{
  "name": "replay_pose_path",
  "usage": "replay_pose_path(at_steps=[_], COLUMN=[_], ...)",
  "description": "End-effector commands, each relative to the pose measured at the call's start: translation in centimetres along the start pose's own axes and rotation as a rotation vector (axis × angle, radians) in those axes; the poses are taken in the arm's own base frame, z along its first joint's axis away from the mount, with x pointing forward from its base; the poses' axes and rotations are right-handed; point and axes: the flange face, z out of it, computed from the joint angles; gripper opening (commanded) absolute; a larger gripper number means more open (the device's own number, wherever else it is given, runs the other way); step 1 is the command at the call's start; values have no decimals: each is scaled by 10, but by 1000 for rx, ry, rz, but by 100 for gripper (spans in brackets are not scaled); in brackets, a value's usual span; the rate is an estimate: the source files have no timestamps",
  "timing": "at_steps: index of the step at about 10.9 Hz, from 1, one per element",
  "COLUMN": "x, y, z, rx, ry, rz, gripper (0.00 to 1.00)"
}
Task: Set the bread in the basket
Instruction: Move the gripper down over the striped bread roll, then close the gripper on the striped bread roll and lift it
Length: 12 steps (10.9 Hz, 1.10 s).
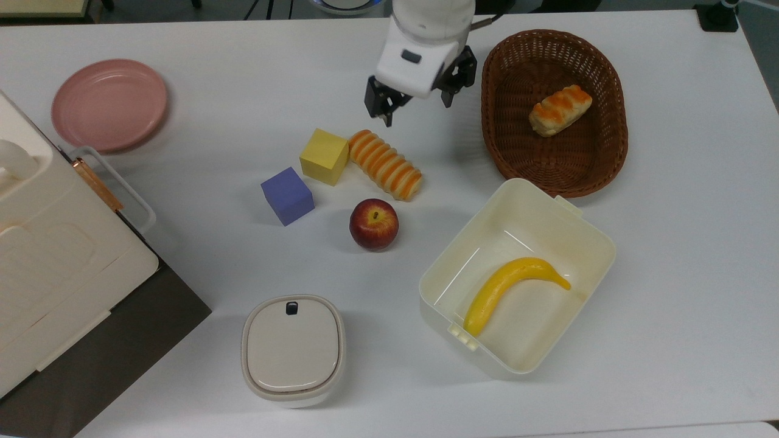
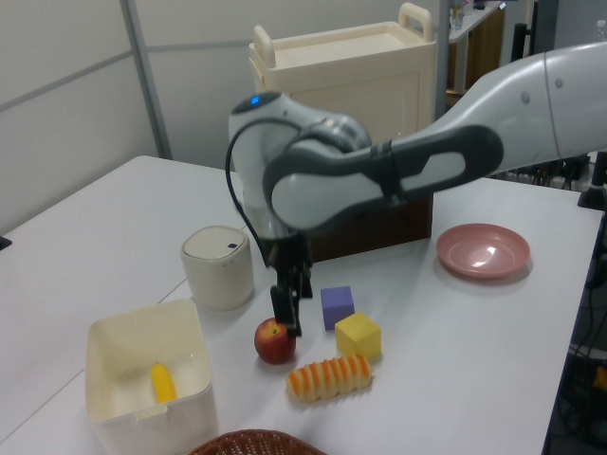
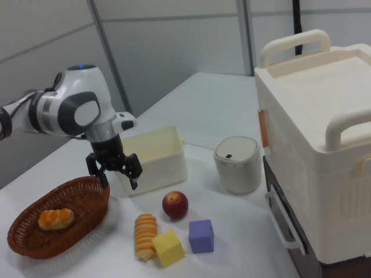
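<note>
The bread (image 1: pixel 385 165), a long loaf with orange and cream stripes, lies on the white table against a yellow cube (image 1: pixel 324 156). It also appears as the bread (image 2: pixel 329 378) in the left view and the bread (image 3: pixel 145 236) in the right view. My gripper (image 1: pixel 416 109) hangs open and empty above the table, just beyond the bread's far end and left of the basket (image 1: pixel 494 131) in the top view. The right view has the gripper (image 3: pixel 120 184) beside the basket (image 3: pixel 93 198). A short striped bun (image 1: pixel 560 110) lies inside the basket.
An apple (image 1: pixel 373 224) and a purple cube (image 1: pixel 287 195) sit close to the bread. A cream box (image 1: pixel 438 274) holding a banana (image 1: pixel 514 286) stands below the basket. A lidded canister (image 1: pixel 293 348), a pink plate (image 1: pixel 109 104) and a large cream case (image 1: pixel 55 255) occupy the top view's left.
</note>
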Motion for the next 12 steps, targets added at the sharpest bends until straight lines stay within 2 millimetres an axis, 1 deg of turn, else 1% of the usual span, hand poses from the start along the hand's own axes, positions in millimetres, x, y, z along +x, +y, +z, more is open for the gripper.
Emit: replay_pose_path(at_steps=[1, 3, 4, 6, 7, 8, 9, 11, 12], x=[17, 29, 36, 40, 41, 39, 39, 37, 37], y=[-4, 2, 4, 8, 9, 8, 8, 10, 11], z=[50, 84, 95, 121, 127, 140, 148, 160, 166], rx=[12, 9, -8, -14, -20, -20, -23, -20, -29], ry=[-18, -30, -17, -43, -56, -80, -90, -105, -119], rz=[-169, -205, -213, -216, -219, -225, -228, -225, -228], gripper=[100, 100, 100, 100, 100, 100, 100, 100, 90])
